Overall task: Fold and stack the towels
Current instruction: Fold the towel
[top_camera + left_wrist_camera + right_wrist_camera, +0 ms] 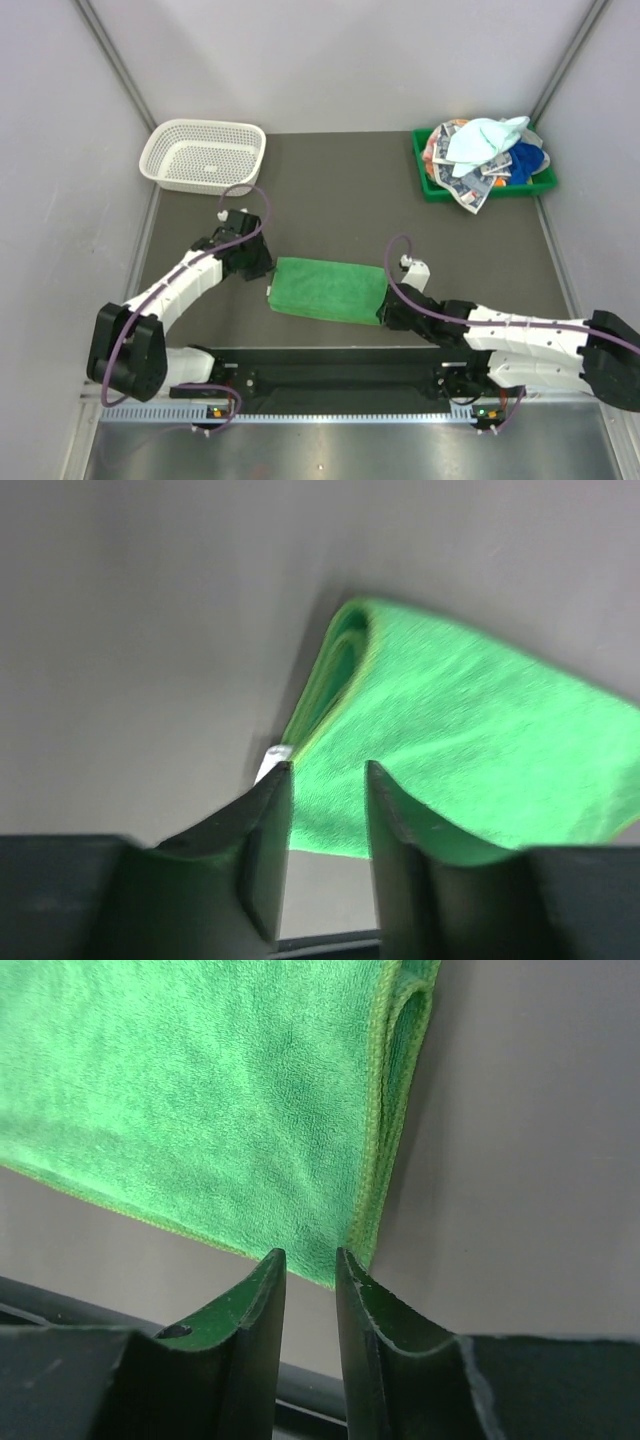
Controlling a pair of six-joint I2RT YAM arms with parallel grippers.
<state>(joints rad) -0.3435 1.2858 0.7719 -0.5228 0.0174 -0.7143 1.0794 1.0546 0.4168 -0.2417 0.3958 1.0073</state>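
Observation:
A bright green towel [330, 290] lies folded in a flat rectangle on the dark table, between the two arms. My left gripper [267, 281] is at its left end. In the left wrist view that gripper [328, 768] is open, its tips over the near corner of the green towel [450, 730], with nothing pinched. My right gripper [385, 309] is at the right end. It [308, 1252] stands narrowly open just short of the towel's corner [200, 1100]. More towels lie heaped at the back right: pale mint [488, 136], royal blue [526, 160] and printed ones [472, 186].
The heap of towels fills a green plastic tray [428, 180] at the back right corner. A white mesh basket [203, 155] with nothing in it stands at the back left. Grey walls close in three sides. A black rail [330, 375] runs along the near edge.

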